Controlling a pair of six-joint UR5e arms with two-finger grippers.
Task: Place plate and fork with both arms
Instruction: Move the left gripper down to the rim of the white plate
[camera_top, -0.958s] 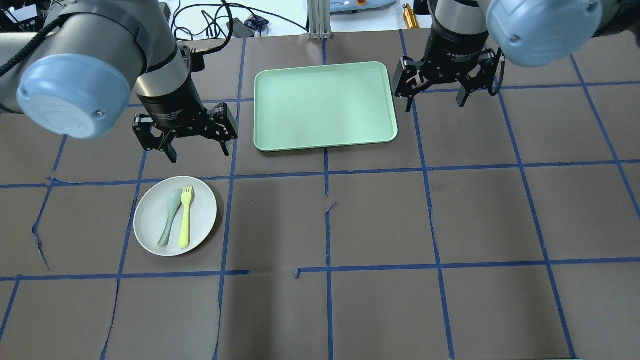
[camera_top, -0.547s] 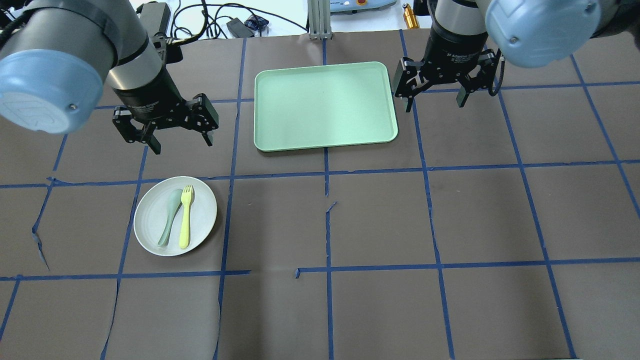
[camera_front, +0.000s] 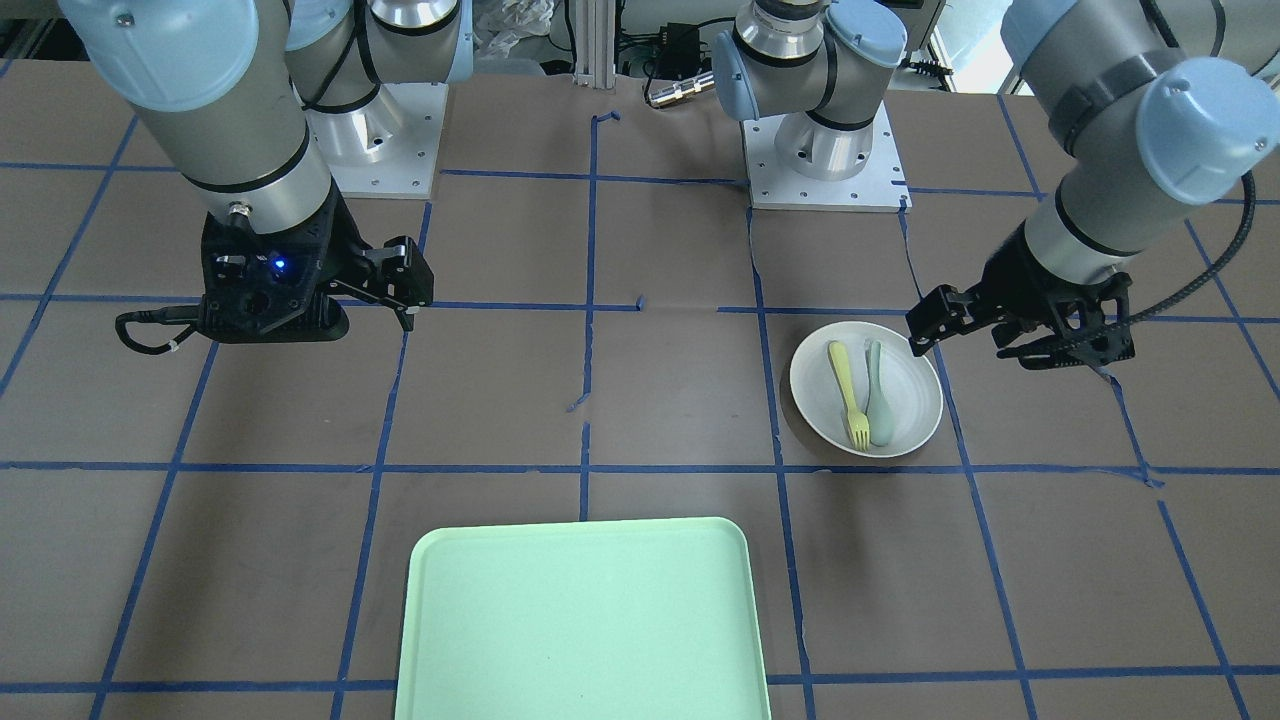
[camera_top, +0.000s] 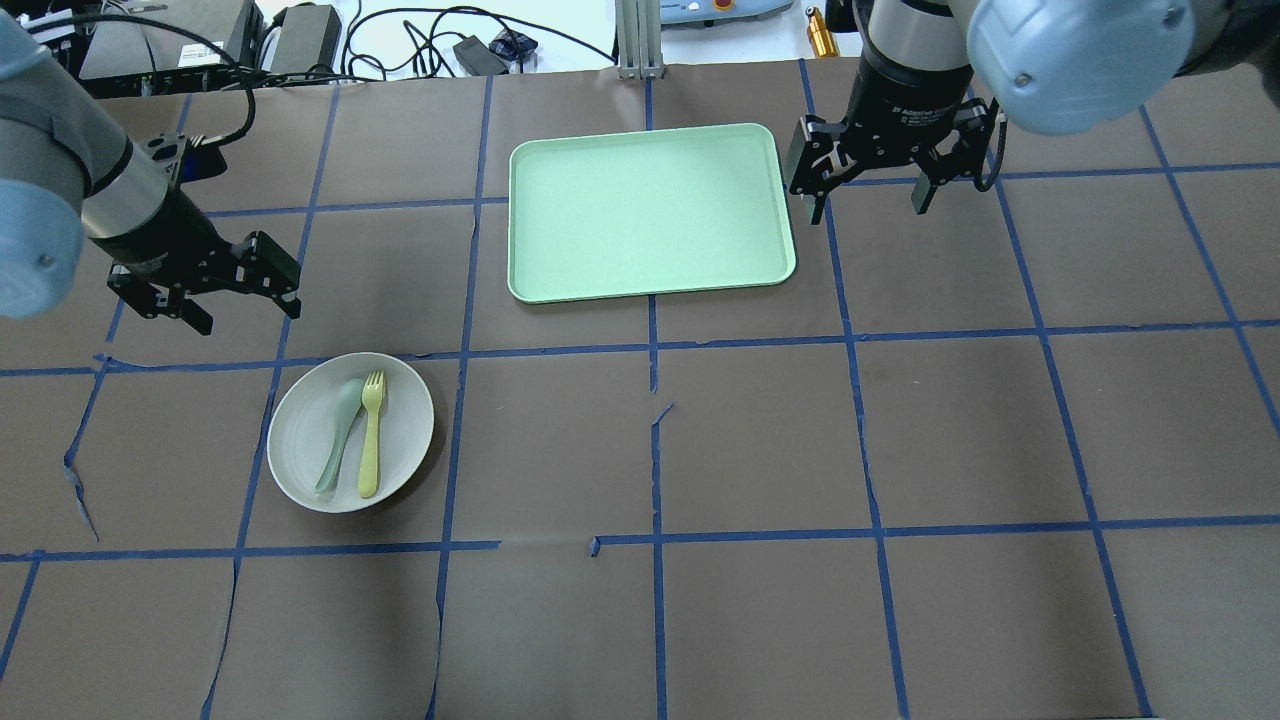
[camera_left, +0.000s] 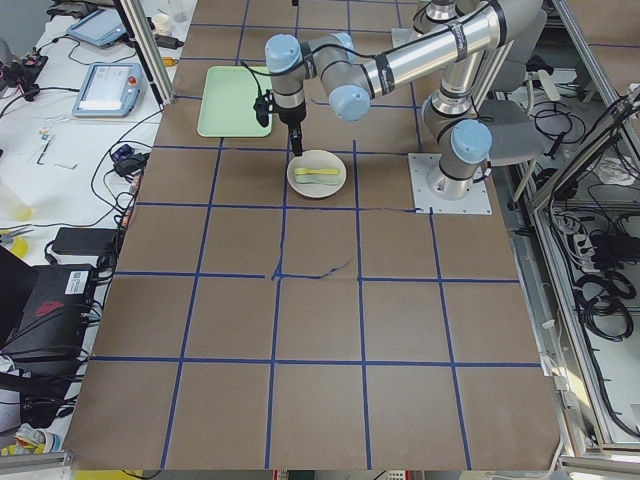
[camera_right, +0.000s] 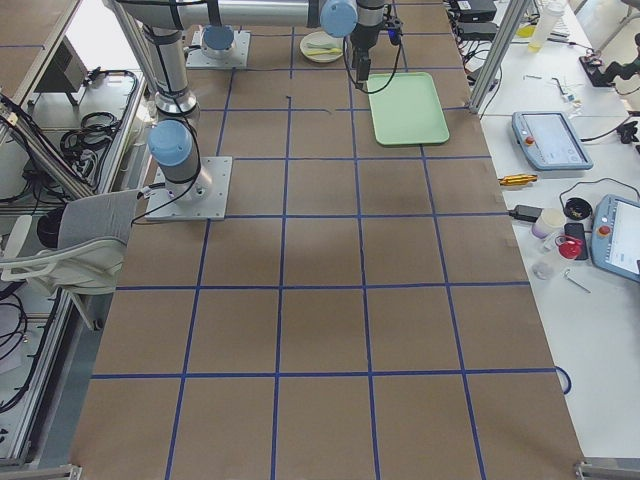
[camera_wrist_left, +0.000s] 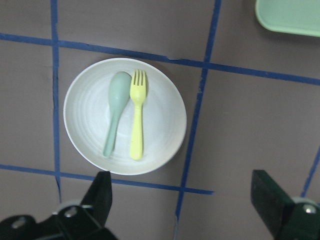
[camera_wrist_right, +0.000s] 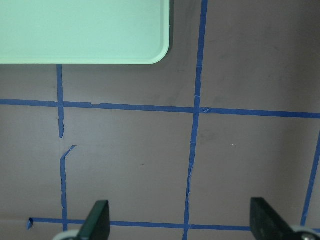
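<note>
Approach step, nothing picked yet. Round off-white matte plate (camera_top: 300, 440) sits left, carrying the pale-yellow plastic fork (camera_top: 371, 437) beside a grey-green spoon (camera_top: 338, 437). Left gripper (camera_top: 243, 312) hovers just beyond it, fingers spread and empty. Right gripper (camera_top: 869, 210) is likewise spread, beside the far mint-green rectangular tray (camera_top: 650, 210). Next: probably lower the left gripper onto the plate rim.

Spoon (camera_top: 338, 436) just beside fork (camera_top: 371, 436) on plate (camera_top: 300, 455), fork's other side open, tray (camera_top: 650, 210) well apart.
</note>
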